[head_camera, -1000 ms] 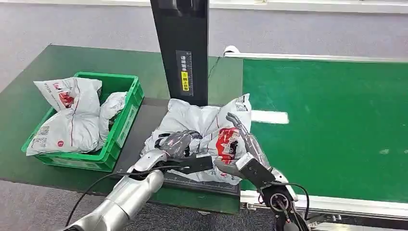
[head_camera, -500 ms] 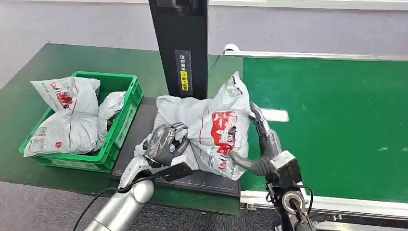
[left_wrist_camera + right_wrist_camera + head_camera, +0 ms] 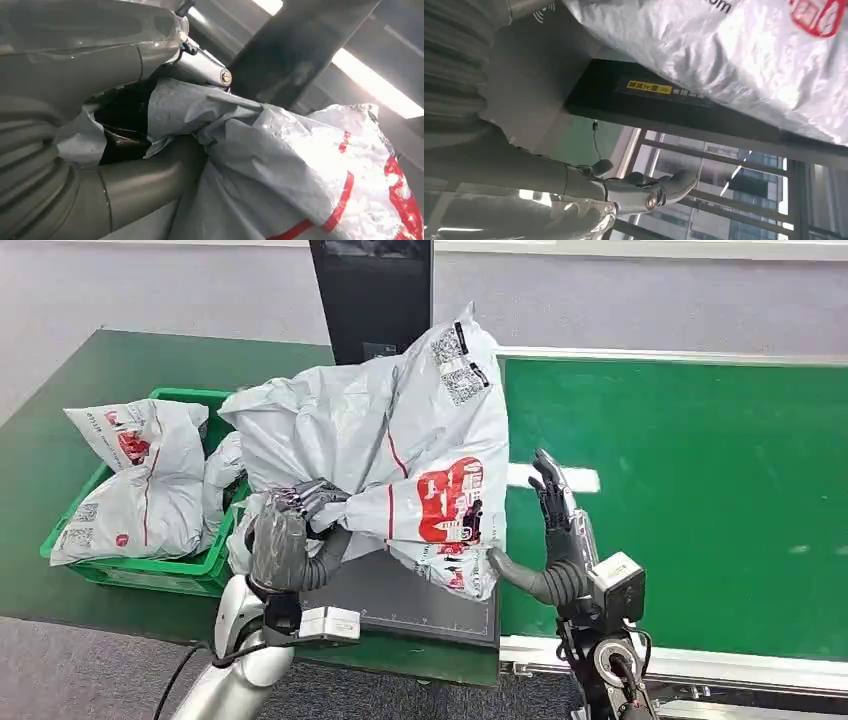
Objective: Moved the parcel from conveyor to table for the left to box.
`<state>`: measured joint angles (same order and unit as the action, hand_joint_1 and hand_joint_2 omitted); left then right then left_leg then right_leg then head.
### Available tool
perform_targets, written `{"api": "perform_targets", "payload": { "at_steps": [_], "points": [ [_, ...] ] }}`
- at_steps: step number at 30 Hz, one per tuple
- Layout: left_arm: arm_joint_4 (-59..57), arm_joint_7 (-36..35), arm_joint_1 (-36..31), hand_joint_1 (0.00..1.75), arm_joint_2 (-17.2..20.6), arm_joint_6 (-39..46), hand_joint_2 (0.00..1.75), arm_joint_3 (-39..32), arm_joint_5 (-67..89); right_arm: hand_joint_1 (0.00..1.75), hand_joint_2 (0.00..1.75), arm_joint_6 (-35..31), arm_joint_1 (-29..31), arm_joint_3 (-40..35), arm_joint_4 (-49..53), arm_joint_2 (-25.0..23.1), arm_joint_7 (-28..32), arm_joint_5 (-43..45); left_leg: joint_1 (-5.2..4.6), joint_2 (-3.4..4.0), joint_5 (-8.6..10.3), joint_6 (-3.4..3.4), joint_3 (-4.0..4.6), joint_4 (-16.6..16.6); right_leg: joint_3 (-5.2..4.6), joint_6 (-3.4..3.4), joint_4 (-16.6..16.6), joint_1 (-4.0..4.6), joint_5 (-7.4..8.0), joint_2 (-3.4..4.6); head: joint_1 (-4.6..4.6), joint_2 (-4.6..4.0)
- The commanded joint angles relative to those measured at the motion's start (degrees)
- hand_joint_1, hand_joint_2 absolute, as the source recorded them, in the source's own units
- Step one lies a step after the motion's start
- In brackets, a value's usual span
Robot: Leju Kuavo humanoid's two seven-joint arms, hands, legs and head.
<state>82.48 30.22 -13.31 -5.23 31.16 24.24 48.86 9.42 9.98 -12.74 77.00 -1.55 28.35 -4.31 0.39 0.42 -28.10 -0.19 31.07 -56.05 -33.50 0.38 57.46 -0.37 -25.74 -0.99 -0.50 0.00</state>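
Left hand [image 3: 283, 540] has its fingers bunched into the lower left fold of the big grey plastic mailer bag with the red print [image 3: 400, 455], and you can see in the left wrist view [image 3: 125, 150] that the film is gathered between thumb and fingers. That parcel now hangs in the air above the dark flat scale plate [image 3: 400, 595], in front of the black upright post [image 3: 370, 290], beside the green plastic crate [image 3: 262, 485] already holding other grey bags.

Your right hand [image 3: 550, 530] stands with fingers spread and holds nothing, just beside the bag's lower right corner, over the green conveyor belt [image 3: 680, 500].

Expect the bag to handle soft and light: it sags, crumples and will swing. The film looks slick, so a bunched fold or corner seems your safest hold, rather than the flat printed face.

Half a second ago the bag sat lower, its bottom on the plate, with the right hand at its edge; since then it has been raised and tipped toward the crate.
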Motion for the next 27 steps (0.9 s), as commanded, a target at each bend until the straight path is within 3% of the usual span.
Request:
{"api": "perform_targets", "payload": {
  "at_steps": [1,7,10,17,27],
  "points": [
    [4.29,-15.16,-1.09,1.75,3.83,4.53,1.75,-7.57,18.33,0.00,1.75,-0.12,-3.43,1.56,2.03,-1.55,-0.56,-1.11,0.03,0.03,-0.01,-0.04,-0.05,0.06,0.02,-0.04,-0.04,0.02,0.00,0.10,0.00,0.00],
    [3.28,-14.52,-1.13,1.75,3.53,5.06,1.75,-7.46,17.77,0.00,1.75,-0.05,-3.27,1.77,1.91,-1.64,-0.61,-1.27,0.01,-0.01,0.02,-0.01,0.01,0.03,-0.04,-0.02,-0.02,0.01,0.01,0.05,-0.02,0.00],
    [-0.18,-23.89,-1.73,1.75,3.88,4.20,1.75,-13.31,22.46,0.00,1.75,-0.02,-4.43,3.46,3.03,-2.29,-0.85,-2.23,0.00,0.07,0.00,-0.02,-0.03,0.03,-0.01,-0.01,-0.01,0.00,0.01,0.10,-0.02,0.00],
    [-9.16,-29.54,-2.78,1.75,4.89,0.88,1.75,-30.59,19.21,0.00,1.75,1.13,-9.09,6.41,7.74,-3.89,-2.01,-6.73,0.02,0.12,0.04,-0.08,-0.15,0.18,0.04,-0.07,-0.10,0.02,0.04,0.18,-0.02,0.00],
    [-12.10,-32.60,-5.53,1.75,6.56,-4.95,1.75,-35.71,18.46,0.00,1.75,1.55,-10.33,6.05,9.60,-3.21,-2.87,-8.22,0.02,0.13,0.02,-0.03,-0.02,0.07,-0.05,-0.04,-0.03,0.03,0.00,0.12,0.00,0.00]
  ]
}}
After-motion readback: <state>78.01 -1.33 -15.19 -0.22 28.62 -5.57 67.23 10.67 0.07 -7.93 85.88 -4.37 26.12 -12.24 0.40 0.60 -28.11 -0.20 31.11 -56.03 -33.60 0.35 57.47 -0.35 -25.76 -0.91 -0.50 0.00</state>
